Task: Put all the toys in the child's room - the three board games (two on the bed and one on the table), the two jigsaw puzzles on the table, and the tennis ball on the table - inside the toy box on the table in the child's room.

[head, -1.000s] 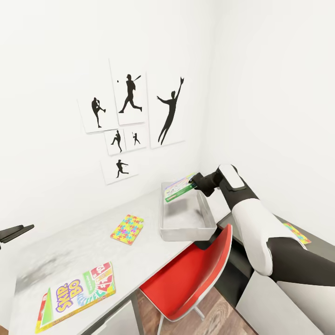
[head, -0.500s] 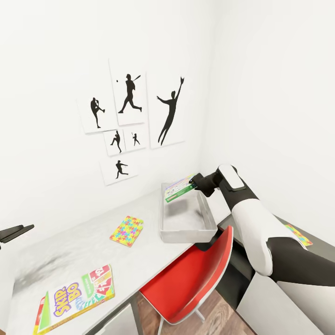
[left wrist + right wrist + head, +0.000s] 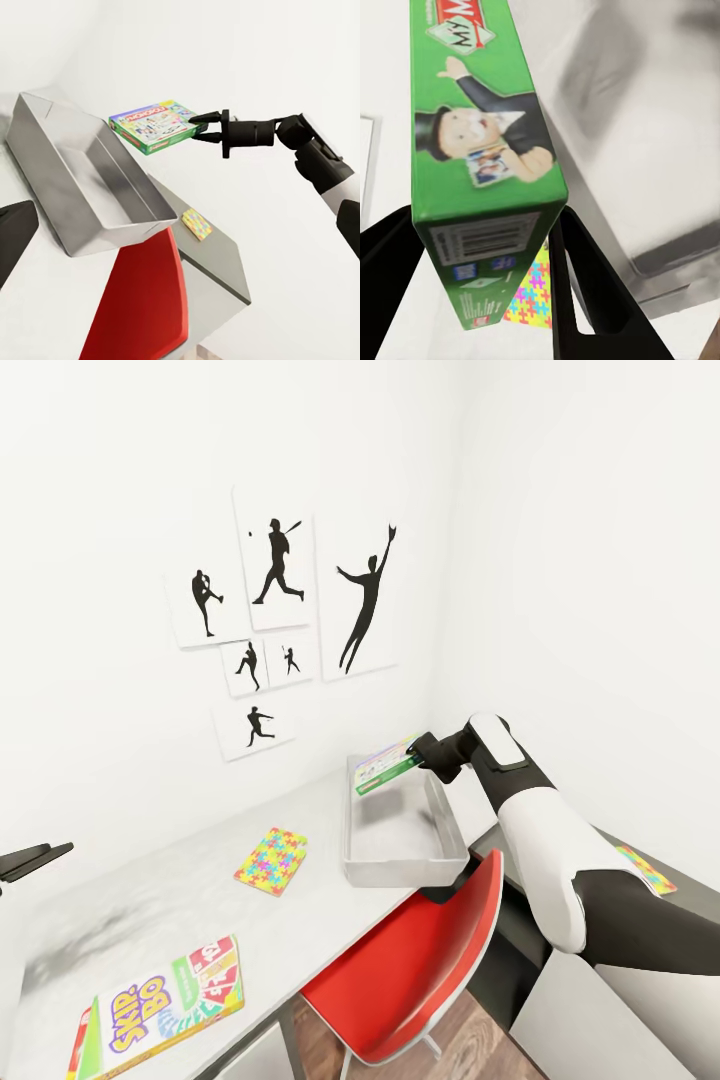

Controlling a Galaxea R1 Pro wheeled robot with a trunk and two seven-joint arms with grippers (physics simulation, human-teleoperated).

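My right gripper [image 3: 415, 758] is shut on the pale and green board game [image 3: 384, 766], holding it tilted above the far end of the grey toy box [image 3: 400, 872] on the table [image 3: 180, 900]. The right wrist view has the game's green edge [image 3: 487, 150] between both black fingers [image 3: 585, 285], over the toy box [image 3: 660, 150]. From the left wrist, the game [image 3: 154, 124] hangs beyond the toy box [image 3: 112, 232]. A jigsaw puzzle [image 3: 271, 861] lies left of the box. The Skip-Bo board game [image 3: 160, 1005] lies near the table's front. My left gripper [image 3: 35, 857] hovers open at the left.
A red chair [image 3: 420, 960] stands tucked under the table in front of the toy box. A second jigsaw puzzle [image 3: 645, 868] lies on the lower dark desk [image 3: 690, 865] to the right. Black athlete pictures [image 3: 280, 600] hang on the white wall behind.
The head view has shifted slightly, so the Skip-Bo box sits lower in the picture. My right gripper keeps the board game in the same place over the toy box.
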